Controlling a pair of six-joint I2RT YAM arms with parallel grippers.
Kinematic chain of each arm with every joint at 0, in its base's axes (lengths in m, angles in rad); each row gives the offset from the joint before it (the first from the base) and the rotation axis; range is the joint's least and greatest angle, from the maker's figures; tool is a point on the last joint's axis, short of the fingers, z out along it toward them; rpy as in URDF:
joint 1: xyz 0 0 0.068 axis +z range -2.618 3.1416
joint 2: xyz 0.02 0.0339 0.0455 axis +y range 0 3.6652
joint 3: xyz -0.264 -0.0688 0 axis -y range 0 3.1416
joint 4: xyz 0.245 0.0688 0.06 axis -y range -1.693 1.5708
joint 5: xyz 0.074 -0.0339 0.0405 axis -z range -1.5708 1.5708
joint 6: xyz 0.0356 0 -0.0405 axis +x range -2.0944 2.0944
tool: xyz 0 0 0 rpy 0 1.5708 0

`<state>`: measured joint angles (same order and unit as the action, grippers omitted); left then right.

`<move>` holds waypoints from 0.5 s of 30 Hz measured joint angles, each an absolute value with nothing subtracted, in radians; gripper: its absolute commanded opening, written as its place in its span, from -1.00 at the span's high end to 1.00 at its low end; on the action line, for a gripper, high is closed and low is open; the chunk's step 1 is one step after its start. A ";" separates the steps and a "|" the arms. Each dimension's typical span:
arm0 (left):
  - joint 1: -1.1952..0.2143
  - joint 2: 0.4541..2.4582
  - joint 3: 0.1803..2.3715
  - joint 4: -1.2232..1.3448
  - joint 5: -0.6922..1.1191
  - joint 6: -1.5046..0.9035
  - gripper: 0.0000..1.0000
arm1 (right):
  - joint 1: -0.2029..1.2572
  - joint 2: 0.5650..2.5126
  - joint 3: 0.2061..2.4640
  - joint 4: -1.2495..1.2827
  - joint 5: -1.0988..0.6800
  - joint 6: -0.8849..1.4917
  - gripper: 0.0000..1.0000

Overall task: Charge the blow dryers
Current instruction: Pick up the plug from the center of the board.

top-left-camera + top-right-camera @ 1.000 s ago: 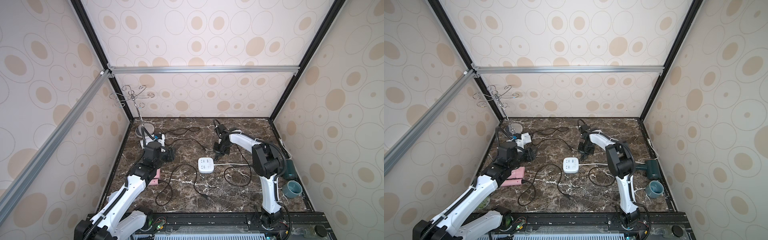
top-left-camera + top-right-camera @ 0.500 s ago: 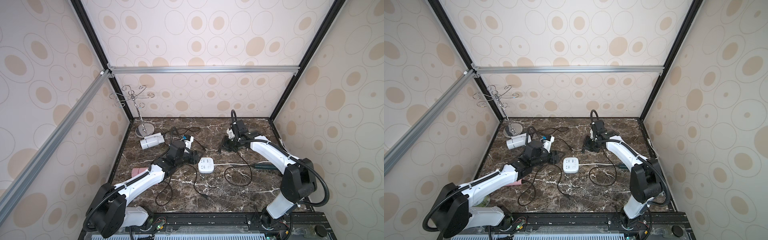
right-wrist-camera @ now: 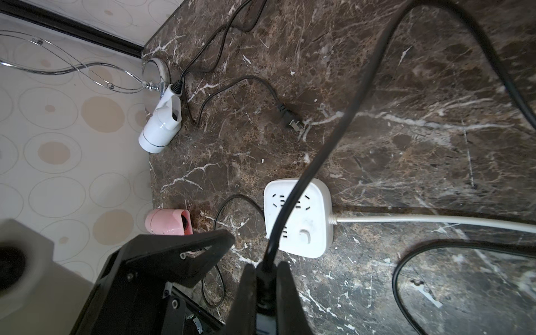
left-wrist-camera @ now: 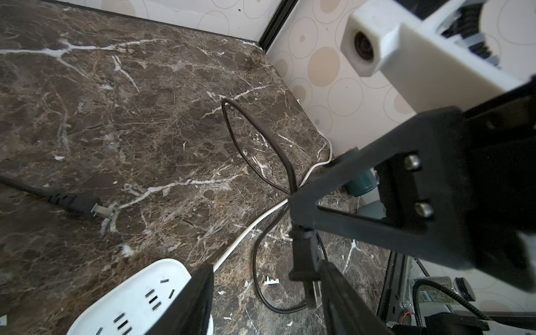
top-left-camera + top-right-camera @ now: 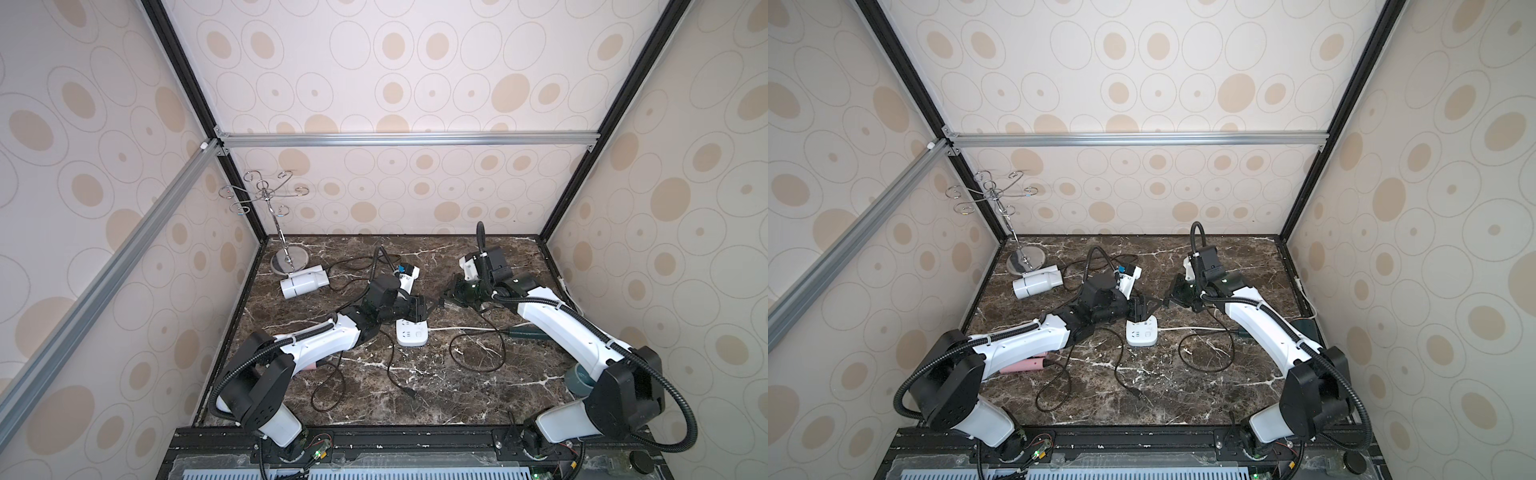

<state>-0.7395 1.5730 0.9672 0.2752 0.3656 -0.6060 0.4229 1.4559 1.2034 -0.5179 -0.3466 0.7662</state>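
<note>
one plug cord (image 3: 319, 150) hangs near the power strip (image 3: 314, 203); we note right pincer (image 3: 265, 271) clenched on it, left pincer (image 4: 265, 271) released around its plug.

I note both top views look down from high at the front; both wrist cameras sit close, sharing the square white power strip (image 4: 130, 284) (image 3: 313, 220).

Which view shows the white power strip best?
The right wrist view: the whole power strip, sockets and switch, shows there, crossed only by a black cord. The left wrist view cuts it off; both top views show it small.
</note>
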 measured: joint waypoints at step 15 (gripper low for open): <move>-0.769 1.617 0.973 0.299 0.393 -0.613 0.02 | 0.426 1.456 1.163 -0.463 -0.356 0.768 0.99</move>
<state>-0.7692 1.6173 0.9733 0.2993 0.3927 -0.6128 0.4263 1.4559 1.1625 -0.4629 -0.3561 0.7681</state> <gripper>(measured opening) 0.512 0.099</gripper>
